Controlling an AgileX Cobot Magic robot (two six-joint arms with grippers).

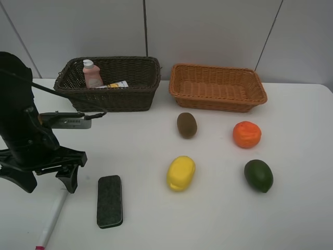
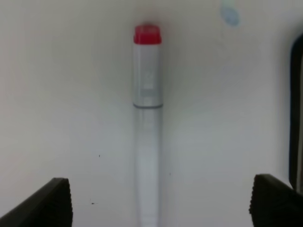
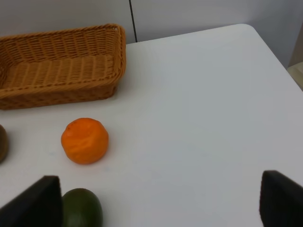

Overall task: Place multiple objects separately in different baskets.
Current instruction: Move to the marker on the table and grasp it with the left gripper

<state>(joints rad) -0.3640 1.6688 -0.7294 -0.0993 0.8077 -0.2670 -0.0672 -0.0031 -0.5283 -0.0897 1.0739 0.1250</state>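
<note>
You're maybe a quarter done: the dark brown basket [image 1: 114, 99] holds the pink bottle [image 1: 92, 74] and a white bottle [image 1: 115, 84], and the orange-tan basket [image 1: 218, 102] beside it has nothing in it. In front of the two baskets the eraser block [image 1: 110, 200], lemon [image 1: 181, 173], avocado [image 1: 258, 175], orange [image 1: 246, 134], kiwi [image 1: 187, 125] and marker [image 1: 52, 219] sit loose on the table [image 1: 218, 224]. Your left gripper [image 1: 49, 185] is wide open straddling the marker, gripping nothing; your right gripper [image 3: 161, 198] is wide open, empty too.

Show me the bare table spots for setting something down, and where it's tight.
Bare: the strip between the eraser and the lemon; the table right of the orange and avocado. Tight: front left, where the open left end effector hovers over the marker beside the eraser.
</note>
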